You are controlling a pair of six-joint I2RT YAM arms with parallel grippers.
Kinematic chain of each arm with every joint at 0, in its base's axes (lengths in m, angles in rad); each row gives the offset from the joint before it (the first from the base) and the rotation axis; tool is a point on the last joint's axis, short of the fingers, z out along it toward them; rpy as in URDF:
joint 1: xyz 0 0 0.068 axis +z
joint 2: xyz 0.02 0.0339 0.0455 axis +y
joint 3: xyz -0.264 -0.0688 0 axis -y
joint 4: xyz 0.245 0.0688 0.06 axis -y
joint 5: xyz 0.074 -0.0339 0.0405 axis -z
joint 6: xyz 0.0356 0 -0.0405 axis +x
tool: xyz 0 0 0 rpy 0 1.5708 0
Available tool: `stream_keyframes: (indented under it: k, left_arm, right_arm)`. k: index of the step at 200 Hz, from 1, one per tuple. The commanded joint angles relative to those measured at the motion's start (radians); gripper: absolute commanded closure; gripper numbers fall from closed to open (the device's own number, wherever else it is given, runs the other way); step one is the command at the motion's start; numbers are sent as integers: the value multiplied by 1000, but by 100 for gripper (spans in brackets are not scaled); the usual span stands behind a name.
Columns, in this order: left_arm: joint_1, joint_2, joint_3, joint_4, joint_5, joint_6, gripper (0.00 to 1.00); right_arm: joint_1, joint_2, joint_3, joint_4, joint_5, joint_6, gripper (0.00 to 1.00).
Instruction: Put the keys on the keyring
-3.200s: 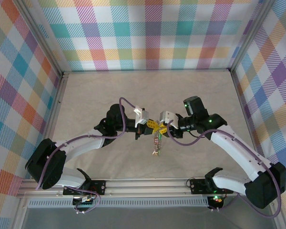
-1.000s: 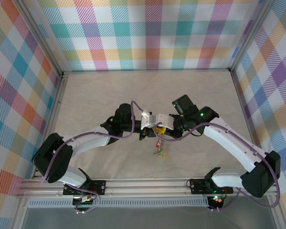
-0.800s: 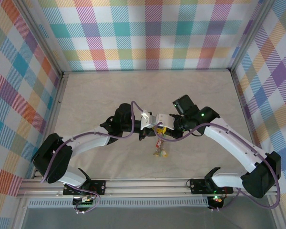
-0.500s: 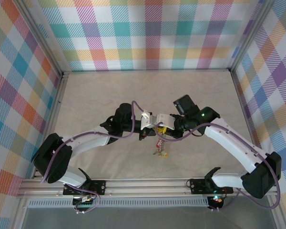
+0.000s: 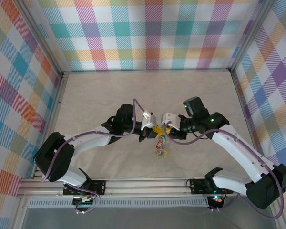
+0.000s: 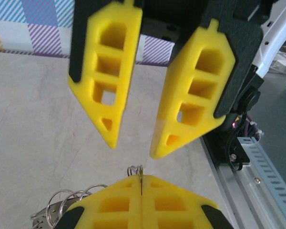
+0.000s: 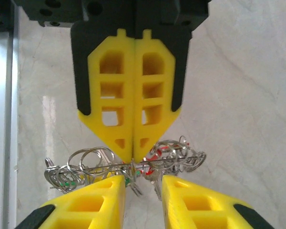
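Item 1: large thin grey wire keyring (image 7: 181, 159), fringed with small silver keys (image 7: 155, 155) on little split rings, red and green tags showing among them. It is held up at mid-table over the pale marbled table (image 5: 109, 90), the bunch hanging beneath the 2 grippers. Item 2: left gripper (image 7: 133, 160), yellow fingers pressed together, pinching the ring's wire at their tips. Item 3: right gripper (image 6: 132, 149), yellow fingers spread and gripping nothing, tip to tip with the left and just beside the ring. Governing relation: in the right wrist view the wire's long run lies crosswise, left to right, directly ahead of the open gap and square to the fingers. The right arm is the free one, judged near enough to close on wire or key. Holder: the ring alone, carrying every key seen.
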Motion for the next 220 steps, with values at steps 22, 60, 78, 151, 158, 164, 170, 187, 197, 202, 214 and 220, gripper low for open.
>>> stream_keyframes:
  k: [22,60,78,151,158,164,170,187,197,202,214,220]
  left_arm:
    - [8,-17,-7,135,36,-57,100]
    - [10,-29,-25,200,19,-88,100]
    - [11,-34,-33,228,7,-101,100]
    - [14,-27,-50,333,-4,-155,100]
    - [15,-27,-52,353,-3,-167,100]
    - [14,-28,-56,376,-2,-176,100]
    - [14,-27,-56,390,0,-186,100]
    - [14,-25,-52,413,0,-202,100]
    - [14,-23,-52,425,-3,-210,100]
    - [15,-22,-52,429,-4,-211,100]
    - [13,-17,-54,447,-5,-223,100]
    - [13,-13,-55,464,-7,-232,100]
  right_arm:
    - [-4,-14,-25,10,-84,21,74]
    - [-10,37,-1,-58,-75,-14,85]
    - [-13,21,-22,-34,-82,-7,81]
    - [-23,-5,-57,52,-123,42,82]
    - [-23,-5,-60,65,-130,50,83]
    - [-24,-4,-62,78,-137,58,85]
    - [-24,-3,-66,90,-147,65,87]
    - [-24,1,-75,129,-171,84,91]
    - [-26,1,-79,152,-185,94,92]
    - [-25,1,-81,163,-192,98,93]
    - [-26,3,-81,185,-213,107,93]
    - [-26,3,-81,197,-223,113,93]
